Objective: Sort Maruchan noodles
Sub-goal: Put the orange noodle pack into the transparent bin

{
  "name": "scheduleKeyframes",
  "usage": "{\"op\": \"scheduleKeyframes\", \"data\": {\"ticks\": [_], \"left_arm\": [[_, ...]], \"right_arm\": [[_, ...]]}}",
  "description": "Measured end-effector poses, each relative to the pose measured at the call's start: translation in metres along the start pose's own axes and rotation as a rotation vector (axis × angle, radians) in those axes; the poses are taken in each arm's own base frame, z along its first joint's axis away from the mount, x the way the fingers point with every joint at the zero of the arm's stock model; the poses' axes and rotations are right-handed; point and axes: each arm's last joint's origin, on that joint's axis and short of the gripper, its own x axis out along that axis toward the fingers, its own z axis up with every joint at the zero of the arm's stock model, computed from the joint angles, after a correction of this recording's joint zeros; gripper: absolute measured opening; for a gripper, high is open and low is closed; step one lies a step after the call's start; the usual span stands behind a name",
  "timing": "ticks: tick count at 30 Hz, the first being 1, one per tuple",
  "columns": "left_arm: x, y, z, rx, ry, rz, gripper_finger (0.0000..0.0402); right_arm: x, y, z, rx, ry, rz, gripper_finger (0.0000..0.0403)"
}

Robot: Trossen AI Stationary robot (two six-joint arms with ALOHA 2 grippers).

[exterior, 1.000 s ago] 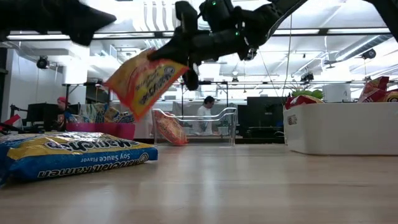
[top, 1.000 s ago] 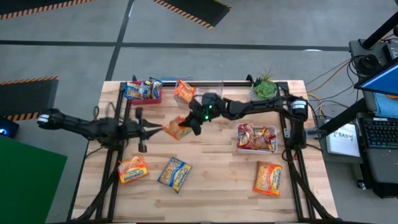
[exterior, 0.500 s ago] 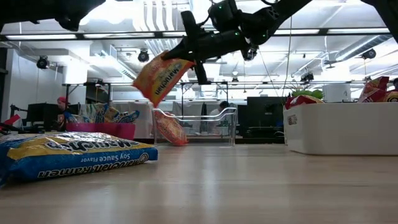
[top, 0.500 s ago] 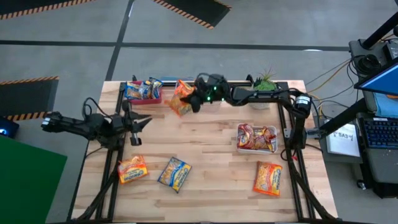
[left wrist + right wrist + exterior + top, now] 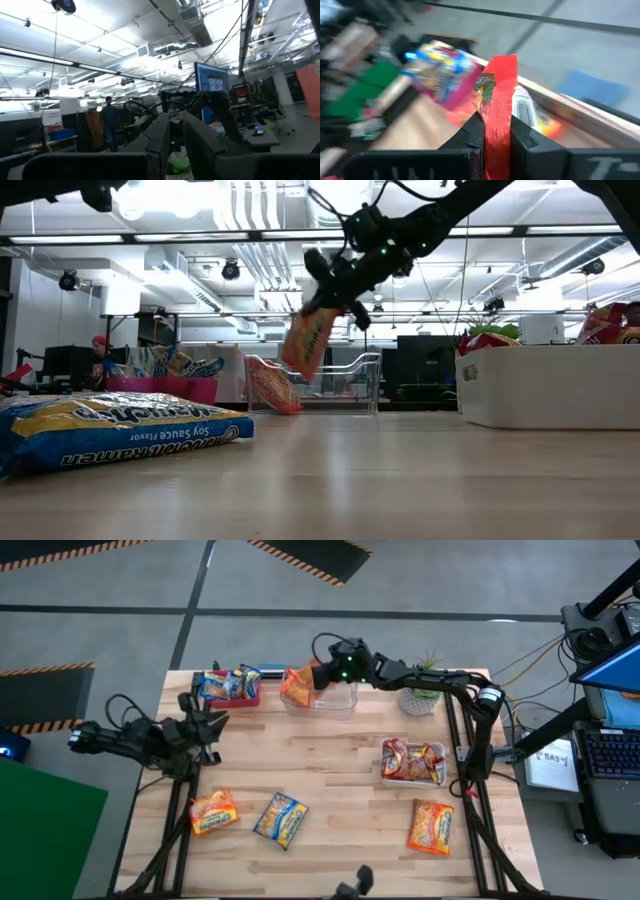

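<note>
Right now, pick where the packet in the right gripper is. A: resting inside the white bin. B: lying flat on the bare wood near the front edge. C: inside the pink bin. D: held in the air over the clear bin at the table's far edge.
D: the right gripper is shut on an orange noodle packet that hangs clear of the table, above the clear bin.

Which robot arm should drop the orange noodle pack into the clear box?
The right one, probably. Its right gripper is shut on the orange packet, hanging above the clear bin. The left gripper is empty, far off near the table's left edge.
</note>
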Motion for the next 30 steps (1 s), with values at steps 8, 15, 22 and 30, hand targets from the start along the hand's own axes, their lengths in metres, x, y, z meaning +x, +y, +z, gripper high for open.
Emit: {"op": "scheduleKeyframes", "data": {"ticks": [8, 15, 22, 30], "left_arm": [[0.000, 0.000, -0.001, 0.010, 0.019, 0.020, 0.0041], [0.000, -0.001, -0.002, 0.016, 0.031, 0.014, 0.0041], [0.000, -0.001, -0.003, 0.017, 0.032, 0.015, 0.0041], [0.000, -0.001, -0.003, 0.019, 0.036, 0.013, 0.0041]], "right_arm": [[-0.002, -0.014, -0.015, -0.023, 0.096, -0.245, 0.0033], [-0.010, -0.020, -0.022, -0.037, 0.173, -0.377, 0.0033], [-0.018, -0.020, -0.017, -0.086, 0.215, -0.513, 0.0033], [-0.022, -0.020, -0.015, -0.096, 0.260, -0.537, 0.0033]]}}
